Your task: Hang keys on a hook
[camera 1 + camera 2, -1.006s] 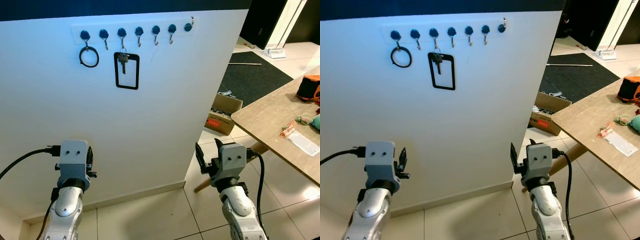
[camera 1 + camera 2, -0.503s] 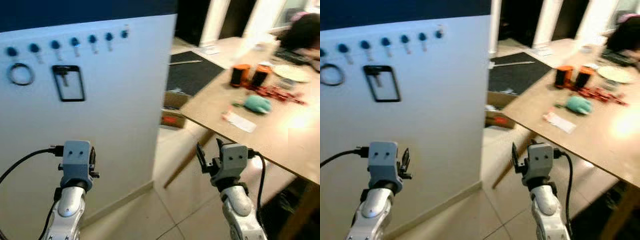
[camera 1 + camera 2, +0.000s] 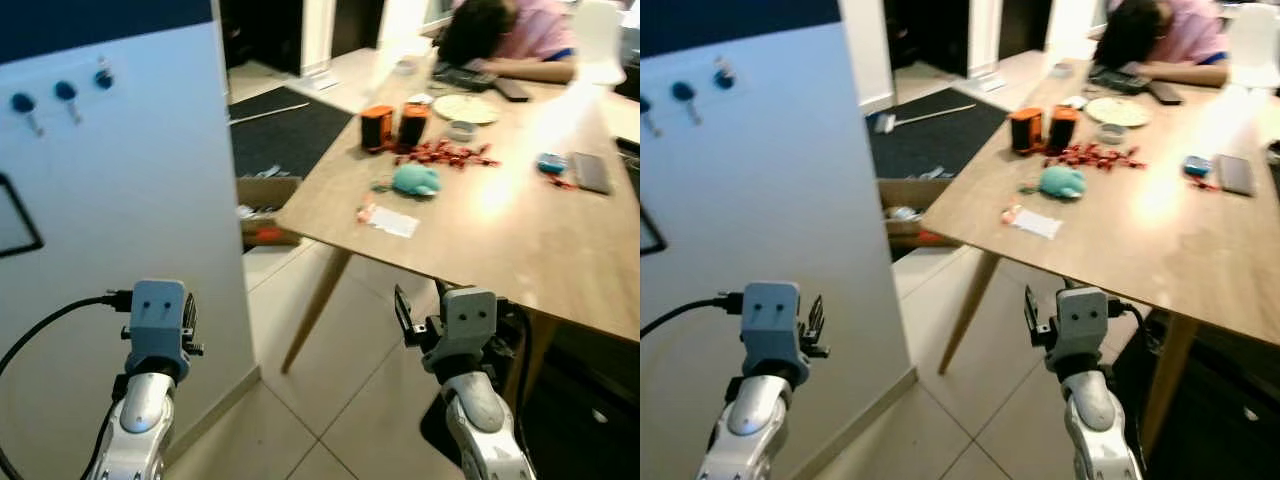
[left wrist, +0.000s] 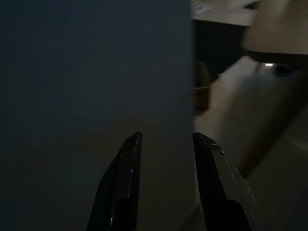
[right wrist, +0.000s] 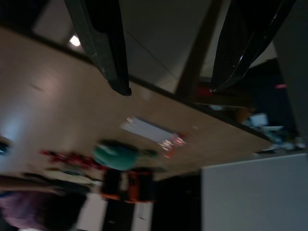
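Three blue-knobbed hooks (image 3: 65, 92) sit on the white wall (image 3: 130, 210) at the upper left, with a corner of a black rectangular frame (image 3: 15, 215) hanging at the left edge. My left gripper (image 4: 163, 144) is held low in front of this wall, open and empty. My right gripper (image 5: 168, 89) is open and empty too, raised below the near edge of the wooden table (image 3: 520, 250). On the table lie a teal soft thing (image 3: 415, 179), a red stringy pile (image 3: 440, 153) and a clear packet (image 3: 390, 220).
Two orange and black cylinders (image 3: 395, 124), a plate (image 3: 463, 106) and a phone (image 3: 590, 172) are on the table. A person (image 3: 505, 35) leans on its far end. A cardboard box (image 3: 265, 205) and a black mat (image 3: 285, 130) lie on the tiled floor.
The camera has swung to the right: the wall and hooks slid to the left edge and the table came to the middle. Both grippers swung along with the camera, open.
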Robot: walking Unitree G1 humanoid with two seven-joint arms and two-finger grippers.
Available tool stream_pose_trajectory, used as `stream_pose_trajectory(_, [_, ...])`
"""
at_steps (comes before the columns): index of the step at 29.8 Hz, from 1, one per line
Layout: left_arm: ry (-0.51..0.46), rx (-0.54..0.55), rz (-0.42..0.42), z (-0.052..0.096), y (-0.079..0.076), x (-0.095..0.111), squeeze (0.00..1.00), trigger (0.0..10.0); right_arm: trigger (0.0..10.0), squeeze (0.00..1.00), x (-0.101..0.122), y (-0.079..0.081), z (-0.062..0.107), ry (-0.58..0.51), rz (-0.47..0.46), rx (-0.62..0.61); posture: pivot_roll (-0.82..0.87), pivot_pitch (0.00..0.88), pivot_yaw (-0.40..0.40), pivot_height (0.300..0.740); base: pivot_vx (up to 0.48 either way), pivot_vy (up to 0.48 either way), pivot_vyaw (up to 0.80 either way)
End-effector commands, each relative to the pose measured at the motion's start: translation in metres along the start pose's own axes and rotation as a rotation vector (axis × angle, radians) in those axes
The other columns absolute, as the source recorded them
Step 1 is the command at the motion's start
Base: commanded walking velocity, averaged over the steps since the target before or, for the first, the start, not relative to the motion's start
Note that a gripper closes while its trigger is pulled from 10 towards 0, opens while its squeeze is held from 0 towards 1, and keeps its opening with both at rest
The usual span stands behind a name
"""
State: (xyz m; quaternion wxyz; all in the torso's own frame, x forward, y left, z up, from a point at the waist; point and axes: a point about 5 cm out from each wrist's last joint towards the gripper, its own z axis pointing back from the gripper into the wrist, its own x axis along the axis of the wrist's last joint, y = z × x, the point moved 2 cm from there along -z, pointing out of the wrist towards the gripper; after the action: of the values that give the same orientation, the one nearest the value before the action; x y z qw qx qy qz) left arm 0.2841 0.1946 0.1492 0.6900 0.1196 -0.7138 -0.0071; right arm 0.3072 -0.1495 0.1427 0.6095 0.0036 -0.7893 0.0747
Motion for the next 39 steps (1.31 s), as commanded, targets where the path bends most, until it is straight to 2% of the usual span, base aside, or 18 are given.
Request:
stream_pose_trajectory(1, [0.025,-0.004,-0.01,0.002,-0.0003,-0.006,0.0,10.0,10.0,0.0,-0.005,0.0001,0.0033,0.019,-0.01,-0.001,0.11,0.174,0.003,0.74,0.0,0.0,-0.8])
stream_pose_trajectory(28, [-0.004,-0.028,-0.003,0.0013,-0.005,-0.0002,0.0,10.0,10.0,0.0,-0.0044,0.0026,0.0003,0.015,-0.01,0.003,0.12,0.171,0.005,0.74,0.0,0.0,-0.78])
stream_pose_trajectory(39, [-0.018,-0.031,-0.019,-0.0029,-0.006,0.0027,0.0,10.0,10.0,0.0,-0.0012,0.0045,-0.0031,-0.001,0.003,0.009,0.11,0.161,0.005,0.74,0.0,0.0,0.0])
